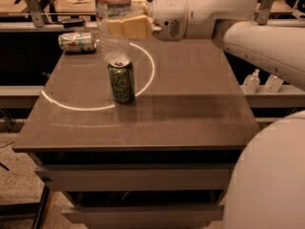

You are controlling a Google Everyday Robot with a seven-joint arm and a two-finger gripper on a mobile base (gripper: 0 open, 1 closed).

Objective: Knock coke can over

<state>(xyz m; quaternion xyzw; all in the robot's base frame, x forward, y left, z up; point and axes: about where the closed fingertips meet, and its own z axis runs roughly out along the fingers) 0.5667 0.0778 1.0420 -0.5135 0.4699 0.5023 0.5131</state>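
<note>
1. Table (190,118): a brown top with a bright ring of light (71,106) across its left half. The far left corner has little margin. Anything pushed hard there could go off the edge.
2. Arm (214,13): it reached in from the right, above the far edge of the table. A wide sweep from that height could catch the wrong thing before it got to any can.
3. Bottle (113,13): clear plastic, upright at the far side, at the gripper. It looked light and tall. I judged it the likeliest thing to fall by mistake.
4. Gripper (125,27): it was up against the right side of the bottle, well above the table. I could not tell whether it was clamped on the bottle.
5. Green can (121,81): upright, just in front of the bottle and inside the ring. A falling bottle would probably hit it.
6. Silver can (76,41): it lay on its side at the far left corner, apart from the gripper, with red and green on the label. I took it for the coke can but could not read the label. If so, it was already down, and a shove would only roll it off. If I was wrong, the target was unclear.
</note>
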